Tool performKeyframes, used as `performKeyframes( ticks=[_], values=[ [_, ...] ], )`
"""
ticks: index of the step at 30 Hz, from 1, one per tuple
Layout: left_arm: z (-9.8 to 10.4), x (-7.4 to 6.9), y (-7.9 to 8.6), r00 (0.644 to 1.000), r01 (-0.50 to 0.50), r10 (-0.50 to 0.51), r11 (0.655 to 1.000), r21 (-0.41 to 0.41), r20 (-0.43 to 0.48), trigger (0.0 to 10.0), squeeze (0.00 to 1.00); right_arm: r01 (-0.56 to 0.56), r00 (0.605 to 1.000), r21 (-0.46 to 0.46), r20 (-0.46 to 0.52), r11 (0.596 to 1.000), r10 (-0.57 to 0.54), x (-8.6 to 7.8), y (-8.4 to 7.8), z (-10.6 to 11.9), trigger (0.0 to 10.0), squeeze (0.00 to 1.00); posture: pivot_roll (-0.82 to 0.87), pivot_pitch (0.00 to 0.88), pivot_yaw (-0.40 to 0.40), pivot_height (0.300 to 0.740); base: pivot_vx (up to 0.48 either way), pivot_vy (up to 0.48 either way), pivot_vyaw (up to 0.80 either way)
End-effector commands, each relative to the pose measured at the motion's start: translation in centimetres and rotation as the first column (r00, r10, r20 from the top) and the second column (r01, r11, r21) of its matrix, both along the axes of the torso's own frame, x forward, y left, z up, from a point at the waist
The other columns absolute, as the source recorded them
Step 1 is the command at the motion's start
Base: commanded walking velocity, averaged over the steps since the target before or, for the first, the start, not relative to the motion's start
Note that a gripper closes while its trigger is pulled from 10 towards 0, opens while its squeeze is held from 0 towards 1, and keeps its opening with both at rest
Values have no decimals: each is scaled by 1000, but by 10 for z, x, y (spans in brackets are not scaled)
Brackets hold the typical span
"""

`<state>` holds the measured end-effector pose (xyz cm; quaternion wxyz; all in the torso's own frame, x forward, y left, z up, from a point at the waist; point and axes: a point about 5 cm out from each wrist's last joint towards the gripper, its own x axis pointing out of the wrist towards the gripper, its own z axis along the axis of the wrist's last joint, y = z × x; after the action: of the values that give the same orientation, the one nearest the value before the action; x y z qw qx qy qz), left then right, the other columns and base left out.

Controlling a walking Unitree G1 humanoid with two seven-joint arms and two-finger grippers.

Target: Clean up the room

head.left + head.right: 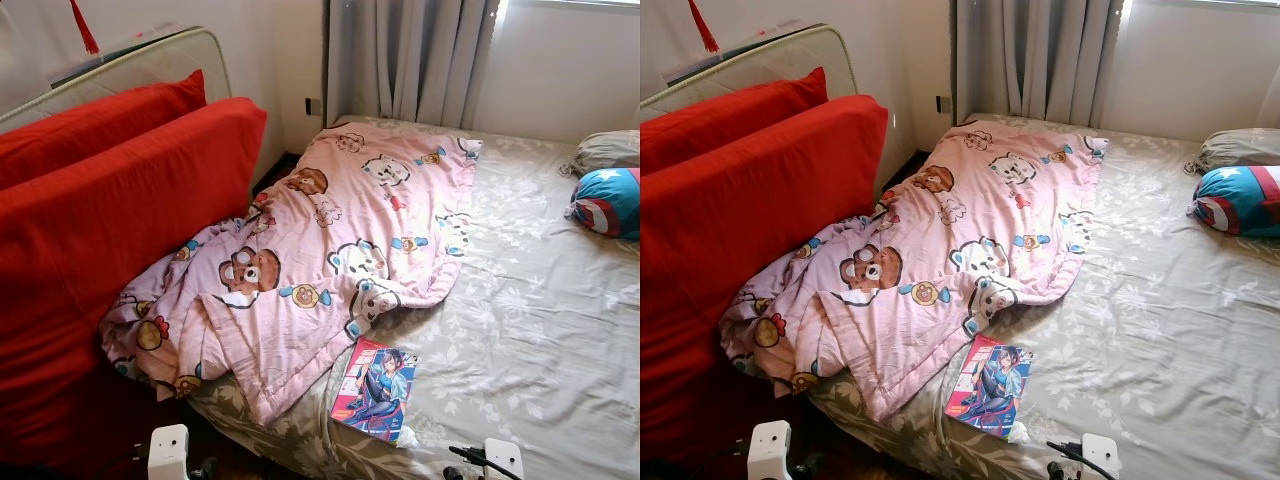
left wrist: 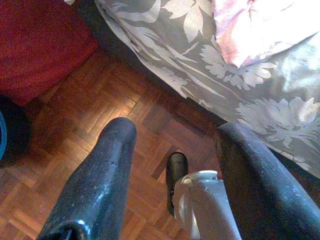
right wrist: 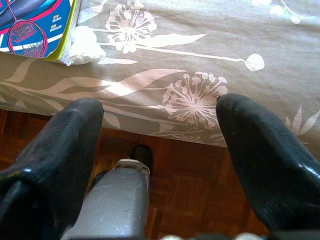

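Lying crumpled on bed: pink blanket; magazine near edge.

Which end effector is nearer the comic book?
Right. The right end effector hangs open just past the comic book; the left end effector sits open farther off, by the bed corner.

Pretty sunlit bedroom: a bed with a grey floral sheet takes up most of it, and grey curtains hang on the pale wall behind its far end. A big red upholstered piece stands right along the bed's left side, with dark parquet floor below the bed's near edge.
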<state>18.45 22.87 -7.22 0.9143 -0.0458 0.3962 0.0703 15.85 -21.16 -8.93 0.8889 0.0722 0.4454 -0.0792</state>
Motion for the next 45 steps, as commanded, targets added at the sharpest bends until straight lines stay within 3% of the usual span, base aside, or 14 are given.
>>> performKeyframes(
  ticks=[1, 32, 36, 38, 41, 45],
  values=[
    [-3, -6, 1, 1000, 2, -2, 1000, 6, -22, 10000, 0, -3, 1000, -2, 0, 1000, 3, -2, 0, -1, 10000, 0, 13, 0, 6, 730, 0, 0, 0],
    [6, 8, -1, 997, -16, 17, 1000, -11, 69, 10000, 0, -18, 999, 31, 29, 999, 17, 6, 6, 2, 10000, 0, 10, 0, 6, 740, 0, 0, 0],
    [13, 18, 1, 991, -27, 28, 1000, -8, 128, 10000, 0, -3, 997, 30, 74, 1000, 1, 18, 6, 7, 10000, 0, 6, 0, 5, 740, 0, 0, 0],
    [21, 30, 0, 981, -13, 14, 1000, -6, 193, 10000, 0, 1, 992, 19, 128, 1000, -3, 33, 4, 16, 10000, 0, -1, 0, 5, 740, 0, 0, 0],
    [29, 40, 1, 967, -16, 17, 1000, -5, 253, 10000, 0, 6, 984, 8, 177, 1000, -7, 41, 1, 22, 10000, 0, 0, 0, 4, 740, 0, 0, 0],
    [48, 59, 4, 927, -6, 1, 1000, 13, 375, 10000, 0, -17, 953, -1, 303, 1000, 17, 61, -1, 37, 10000, 0, -8, 0, 5, 740, 0, 0, 0]
  ],
)
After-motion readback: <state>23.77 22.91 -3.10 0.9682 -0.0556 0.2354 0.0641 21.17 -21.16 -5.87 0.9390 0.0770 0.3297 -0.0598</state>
